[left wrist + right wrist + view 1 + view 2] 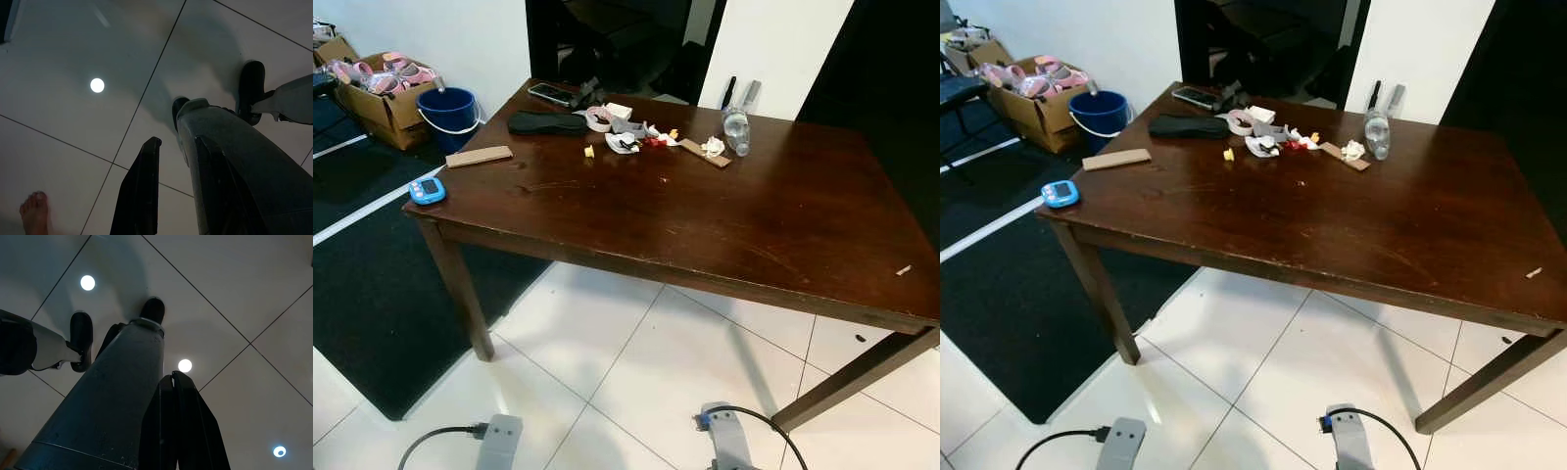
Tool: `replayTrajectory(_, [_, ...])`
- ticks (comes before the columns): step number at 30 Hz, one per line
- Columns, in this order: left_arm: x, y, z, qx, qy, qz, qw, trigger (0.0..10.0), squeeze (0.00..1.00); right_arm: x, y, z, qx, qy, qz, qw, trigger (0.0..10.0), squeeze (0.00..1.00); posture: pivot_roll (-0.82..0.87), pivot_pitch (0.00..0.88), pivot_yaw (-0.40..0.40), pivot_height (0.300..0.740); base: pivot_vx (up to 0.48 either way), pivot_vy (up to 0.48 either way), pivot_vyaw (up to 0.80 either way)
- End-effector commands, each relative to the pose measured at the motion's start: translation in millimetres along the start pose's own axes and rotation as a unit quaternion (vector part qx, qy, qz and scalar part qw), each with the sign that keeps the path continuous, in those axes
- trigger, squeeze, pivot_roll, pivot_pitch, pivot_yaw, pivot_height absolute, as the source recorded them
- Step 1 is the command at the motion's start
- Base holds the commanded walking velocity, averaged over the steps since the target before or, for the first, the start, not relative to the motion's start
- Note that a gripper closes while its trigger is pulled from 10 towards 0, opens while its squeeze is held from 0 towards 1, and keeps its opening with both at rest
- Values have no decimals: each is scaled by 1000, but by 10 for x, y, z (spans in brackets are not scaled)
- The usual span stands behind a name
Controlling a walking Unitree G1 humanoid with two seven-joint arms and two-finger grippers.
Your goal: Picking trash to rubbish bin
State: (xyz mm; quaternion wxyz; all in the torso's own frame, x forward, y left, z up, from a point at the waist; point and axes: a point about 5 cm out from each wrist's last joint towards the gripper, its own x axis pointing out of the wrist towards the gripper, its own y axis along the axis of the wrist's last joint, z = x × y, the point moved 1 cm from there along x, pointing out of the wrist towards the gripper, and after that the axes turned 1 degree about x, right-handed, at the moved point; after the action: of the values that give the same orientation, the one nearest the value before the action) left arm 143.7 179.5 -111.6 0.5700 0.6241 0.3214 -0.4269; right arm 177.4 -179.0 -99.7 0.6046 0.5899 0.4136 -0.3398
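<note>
Left gripper [173, 196] hangs idle beside the robot's leg, pointed at the white tiled floor [73, 132]; its two black fingers stand apart with nothing between them. A person's bare toes [33, 210] show on the tile near it. Right gripper [178, 431] also hangs low over the tile, fingers pressed together, empty.

Ahead stands a dark wooden table [724, 225]. The trash [631, 135], crumpled white scraps with bits of red and yellow, lies clustered near the far edge. Just beside it: a clear plastic bottle [736, 128], lying on its side. Also on top: a black pouch [547, 122], a phone [551, 94], a tan wooden block [479, 156], and a small blue device [427, 190] at the near left corner.

Blue bucket [448, 116] on the floor left of the table, next to a cardboard box [382, 103].
</note>
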Motion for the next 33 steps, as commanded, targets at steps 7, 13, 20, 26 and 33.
replayTrajectory(7, [-10, -139, 43, -1, -7, -28, 1000, 10000, 0, -3, 13, 28, 10, -4, -1, 1000, 10000, 0, 85, 28, -52, 740, 0, 0, 0])
replayTrajectory(13, [-7, -120, 42, -3, -7, -25, 1000, 10000, 0, -3, 30, 30, 13, -4, 1, 1000, 10000, 0, 84, 23, -51, 740, 0, 0, 0])
replayTrajectory(20, [-2, -89, 42, -2, -9, -22, 1000, 10000, 0, -2, 55, 28, 15, -3, 4, 1000, 10000, 0, 83, 18, -50, 740, 0, 0, 0])
replayTrajectory(26, [2, -57, 36, 1, -8, -19, 1000, 10000, 0, -1, 75, 23, 19, -4, 7, 1000, 10000, 0, 82, 14, -48, 740, 0, 0, 0])
replayTrajectory(33, [3, -47, 35, 5, -8, -18, 1000, 10000, 0, 0, 79, 20, 17, -3, 7, 1000, 10000, 0, 82, 14, -48, 740, 0, 0, 0])
